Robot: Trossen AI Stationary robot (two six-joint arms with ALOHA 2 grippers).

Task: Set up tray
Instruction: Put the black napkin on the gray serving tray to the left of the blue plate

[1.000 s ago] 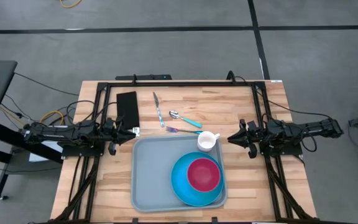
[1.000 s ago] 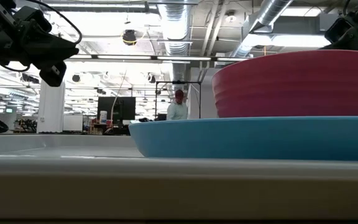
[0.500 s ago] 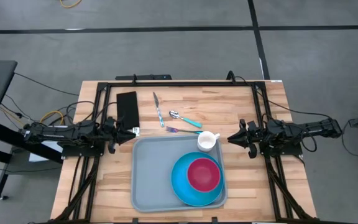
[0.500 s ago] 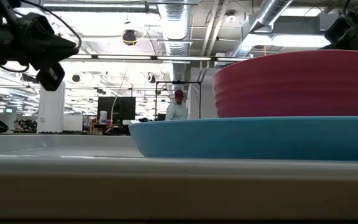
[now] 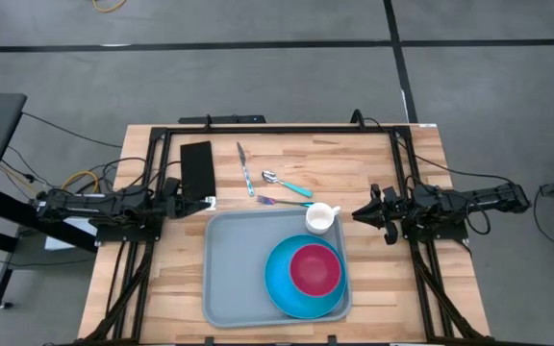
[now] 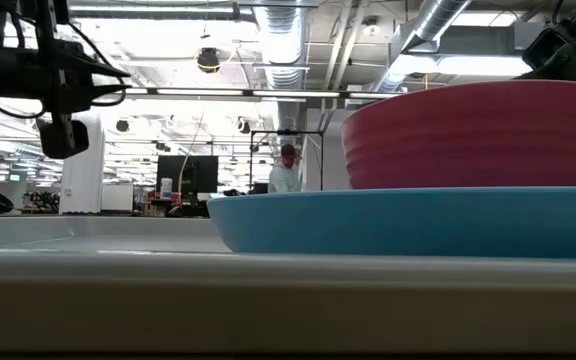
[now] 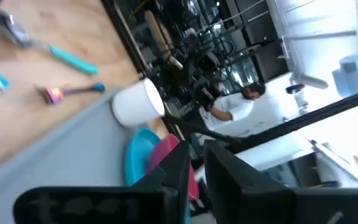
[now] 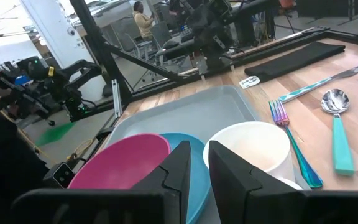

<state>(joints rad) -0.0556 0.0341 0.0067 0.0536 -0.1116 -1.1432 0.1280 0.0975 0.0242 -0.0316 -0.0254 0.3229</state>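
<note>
- The tray (image 5: 243,269) lies on the table's near middle, between the two grippers.
- Left gripper (image 5: 203,203) hovers by its far-left corner, fingers nearly shut, holding nothing.
- Right gripper (image 5: 359,214) sits just right, likewise.

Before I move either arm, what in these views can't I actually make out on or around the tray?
- Tray surface under the blue plate: covered by the plate and the pink bowl, high view.
- Cutlery and white cup: hidden in the low view behind plate and bowl.
- Edge of the cup: partly cut off by the right gripper in its wrist view.
- Black napkin: partly behind the left gripper.
</note>
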